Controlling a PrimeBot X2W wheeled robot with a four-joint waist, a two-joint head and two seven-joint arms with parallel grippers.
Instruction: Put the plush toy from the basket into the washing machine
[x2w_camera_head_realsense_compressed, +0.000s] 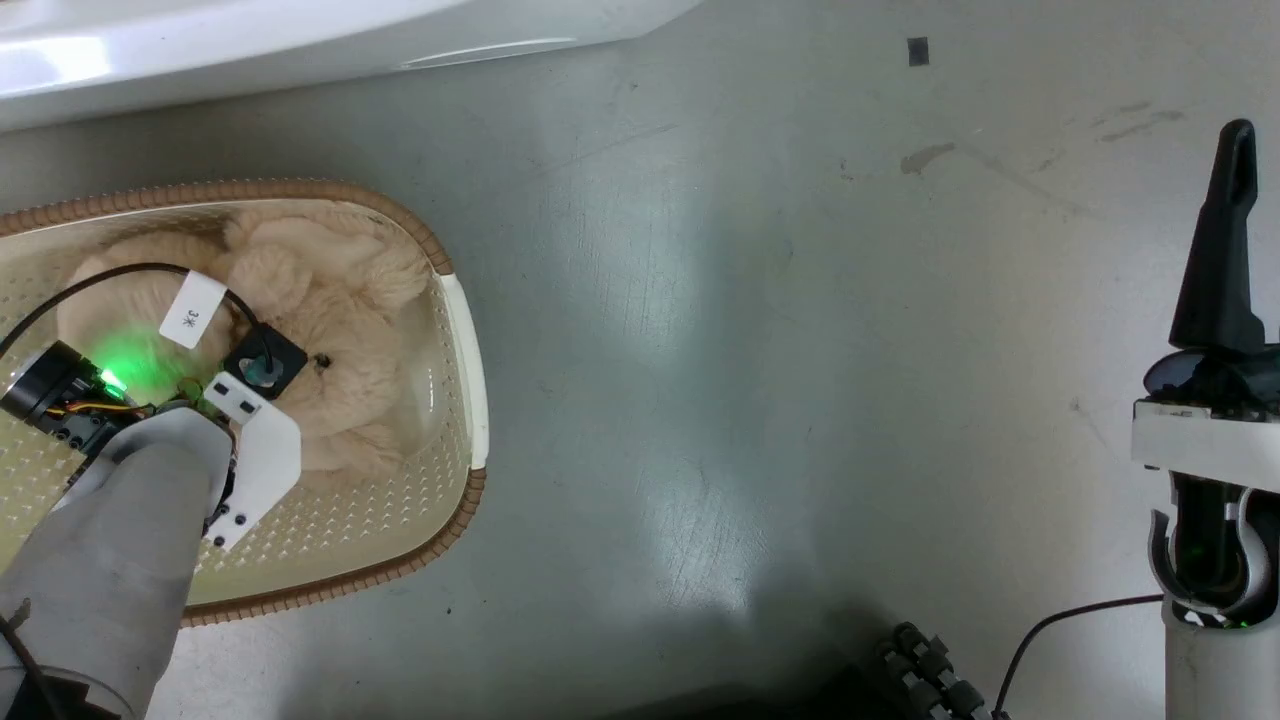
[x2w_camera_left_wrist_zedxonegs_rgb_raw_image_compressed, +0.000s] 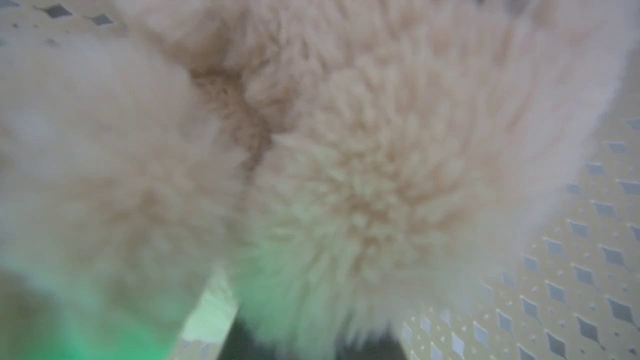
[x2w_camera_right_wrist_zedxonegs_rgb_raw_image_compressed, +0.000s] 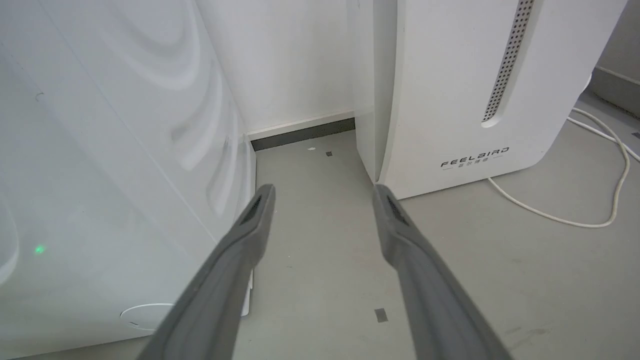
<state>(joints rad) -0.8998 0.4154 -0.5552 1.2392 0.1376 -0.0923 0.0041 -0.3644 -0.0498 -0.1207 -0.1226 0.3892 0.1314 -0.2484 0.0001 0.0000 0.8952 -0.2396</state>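
Observation:
The plush toy, a fluffy cream-beige bear, lies in the basket at the left of the head view. My left wrist is lowered onto the bear's middle, and the fingers under it are hidden. Fur of the plush toy presses close against the left wrist camera, with the basket's perforated floor at the right. My right gripper hangs over bare floor far to the right; its fingers stand open and hold nothing. The washing machine's white body lies beyond the basket, and its white panel rises left of the right gripper.
The white FEELBIRD appliance stands right of the washing machine with a narrow floor gap between them. A white cable loops on the floor beside it. Grey floor spreads between the basket and my right arm. A dark part of my base shows at the bottom.

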